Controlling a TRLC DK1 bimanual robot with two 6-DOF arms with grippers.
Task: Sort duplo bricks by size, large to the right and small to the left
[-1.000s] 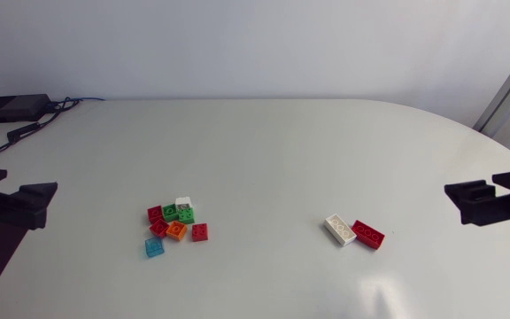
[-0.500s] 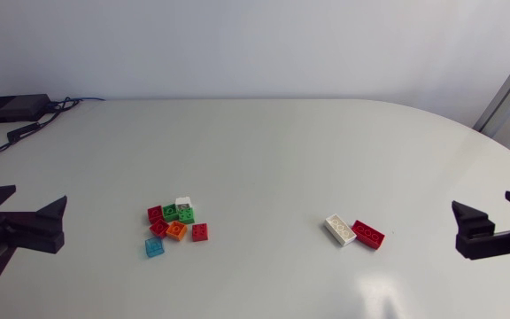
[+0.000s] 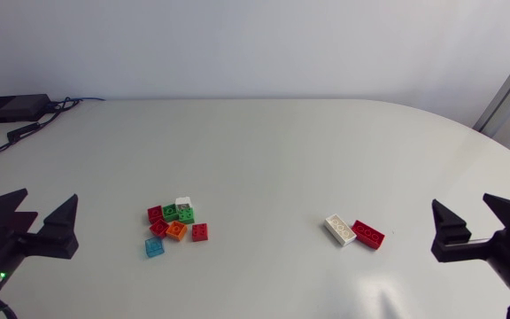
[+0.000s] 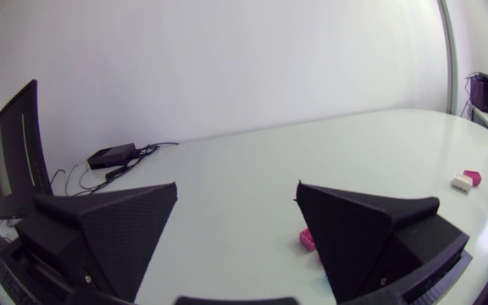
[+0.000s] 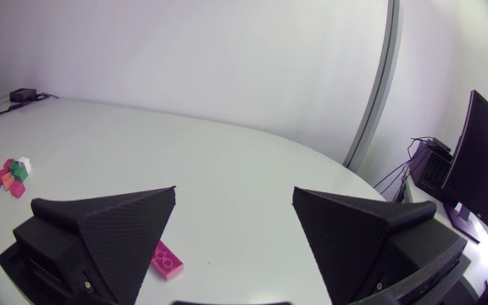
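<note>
Standing at the near edge, I see both arms parked at the sides of the table (image 3: 255, 151) with nothing in them. The left gripper (image 3: 50, 197) has its jaws spread wide and empty, and so does the right gripper (image 3: 460, 206).

Inward of the left jaws, well apart from them, lies the heap of small bricks (image 3: 175, 226). These are stubby squares in red, green, orange and white, plus one see-through blue, grouped loosely, with one red brick a little apart. Nearer the right jaws, though clear of them, the long white brick (image 3: 339, 229) and the long red brick (image 3: 368, 234) lie flat, side by side.

No brick sits on the wrong side, so I'd judge the sorting done, or very nearly. At most the piles could be pushed further apart.
</note>
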